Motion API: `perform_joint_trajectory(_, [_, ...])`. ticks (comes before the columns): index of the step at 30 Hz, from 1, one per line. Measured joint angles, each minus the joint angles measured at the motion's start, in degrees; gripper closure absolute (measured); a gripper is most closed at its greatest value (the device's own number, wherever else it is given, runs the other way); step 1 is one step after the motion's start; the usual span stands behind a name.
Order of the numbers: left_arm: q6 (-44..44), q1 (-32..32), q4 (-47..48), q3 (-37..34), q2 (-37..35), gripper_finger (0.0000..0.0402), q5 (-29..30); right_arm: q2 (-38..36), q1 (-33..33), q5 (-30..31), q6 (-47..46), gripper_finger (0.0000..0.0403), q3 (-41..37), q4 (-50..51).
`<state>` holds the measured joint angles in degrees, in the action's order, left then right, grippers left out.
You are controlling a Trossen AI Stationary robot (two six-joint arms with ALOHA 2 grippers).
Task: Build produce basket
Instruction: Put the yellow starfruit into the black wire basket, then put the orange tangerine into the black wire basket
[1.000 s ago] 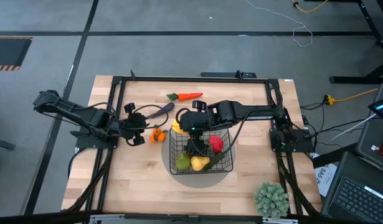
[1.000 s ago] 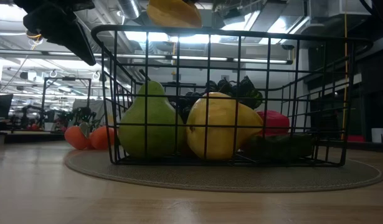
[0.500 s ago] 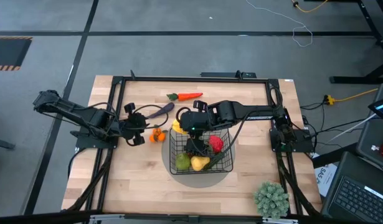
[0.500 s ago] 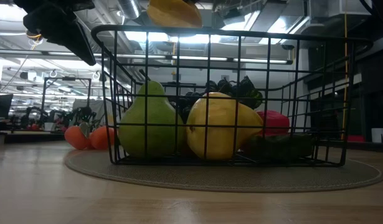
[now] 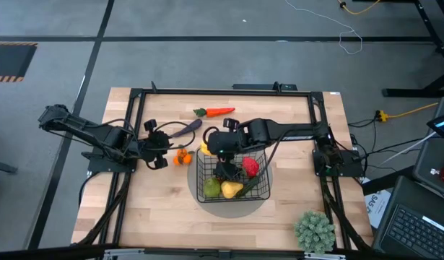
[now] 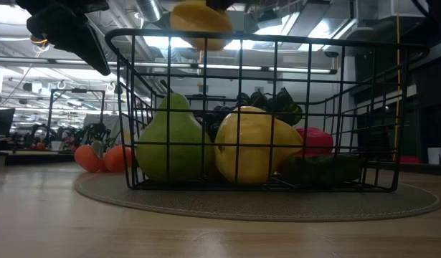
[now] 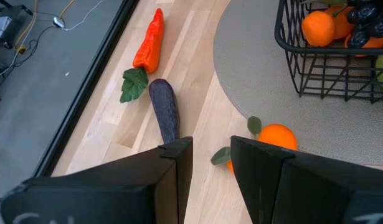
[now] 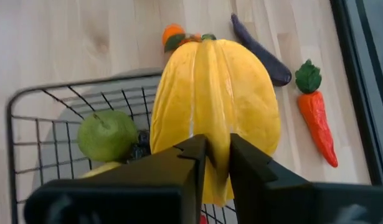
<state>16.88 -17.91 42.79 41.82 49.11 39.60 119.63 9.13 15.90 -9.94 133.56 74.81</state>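
- The desk [image 5: 149, 209] is pale wood in long strips, with a black metal frame on it. It fills the middle of the top picture.
- Around it is a grey floor with dark lines. Cables lie at the upper right.
- The level picture looks into a big room with bright lights on the ceiling.
- One round grey mat [image 5: 232, 206] lies on the desk, a bit below the middle.
- One black wire basket [image 5: 265, 189] stands on the mat. Its sides are a straight grid.
- In the basket I count one green pear [image 6: 170, 136], one smooth yellow pear [image 6: 252, 143], one red pepper [image 5: 250, 167], one green cucumber [image 6: 320, 168] and some dark grapes [image 6: 277, 100].
- Three round tangerines [image 5: 182, 157] with little green leaves lie just left of the basket.
- One long purple eggplant [image 7: 164, 109] and one orange carrot [image 5: 220, 111] lie side by side near the top of the desk.
- One bushy pale-green plant [image 5: 313, 231] sits at the lower right.
- The right pincer [image 8: 216, 165] is squeezed onto a yellow fruit [image 8: 213, 106] with long ridges. It hangs over the basket's upper left corner.
- The left pincer [image 7: 210, 155] is open with nothing in it. It is near the tangerines and the eggplant's tip, left of the basket.
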Motion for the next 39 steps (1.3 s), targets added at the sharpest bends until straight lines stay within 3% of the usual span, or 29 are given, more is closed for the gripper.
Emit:
perform_joint_trajectory(10, [0.0, 0.0, 0.0, 0.0, 0.0, 0.0304, 0.0, 0.7, 0.0, 0.0, 1.4, 0.0306, 0.0, 0.0])
perform_joint_trajectory(39, [1.0, 0.0, 0.0, 0.0, 0.0, 0.0304, 0.0, 0.7, 0.0, 0.0, 1.2, 0.0305, 0.0, 0.1])
